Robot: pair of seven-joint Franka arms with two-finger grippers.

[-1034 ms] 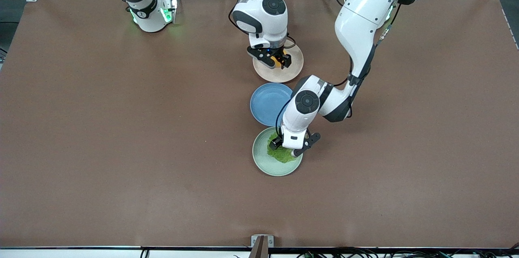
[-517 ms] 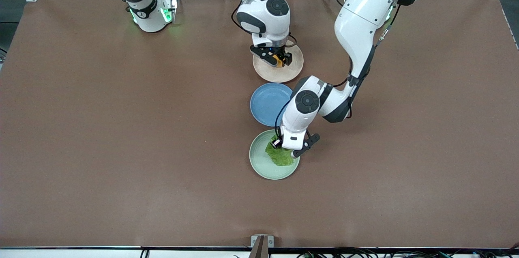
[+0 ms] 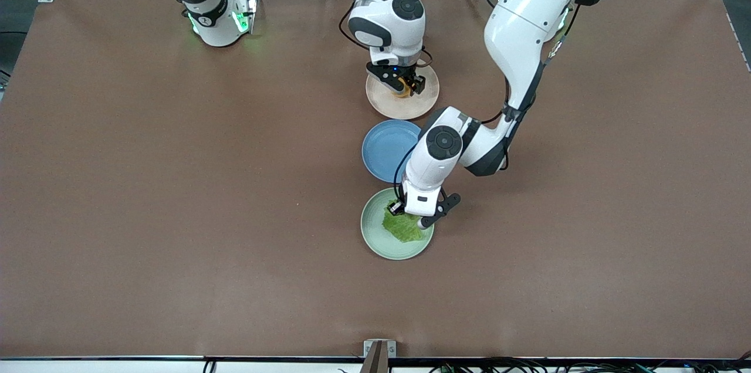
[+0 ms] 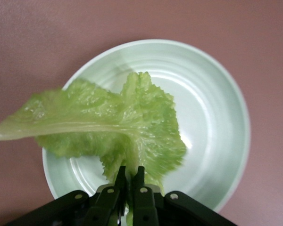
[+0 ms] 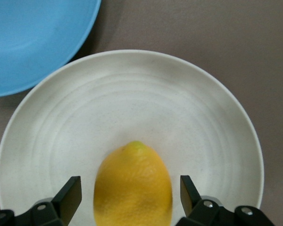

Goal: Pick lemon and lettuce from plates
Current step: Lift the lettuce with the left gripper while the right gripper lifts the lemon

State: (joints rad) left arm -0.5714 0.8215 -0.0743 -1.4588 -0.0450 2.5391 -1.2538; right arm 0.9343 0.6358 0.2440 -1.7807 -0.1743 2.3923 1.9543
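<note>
My left gripper (image 3: 410, 217) is shut on the crinkly green lettuce (image 3: 402, 229) and holds it just over the mint green plate (image 3: 375, 239). The left wrist view shows the leaf (image 4: 118, 127) pinched at one edge between the fingers (image 4: 130, 181), draping over the plate (image 4: 217, 117). My right gripper (image 3: 403, 87) is open, low over the beige-pink plate (image 3: 405, 106), its fingers either side of the lemon (image 3: 401, 90). In the right wrist view the yellow lemon (image 5: 133, 186) lies on the plate (image 5: 179, 103) between the two fingers (image 5: 68, 195), apart from both.
An empty blue plate (image 3: 387, 150) lies between the two task plates, partly under the left arm's wrist; it shows in the right wrist view too (image 5: 33, 37). The right arm's base (image 3: 217, 18) stands on the brown table (image 3: 176, 185).
My left gripper has closed on the lettuce and lifted it a little; the mint plate shifted slightly. My right gripper has come down around the lemon.
</note>
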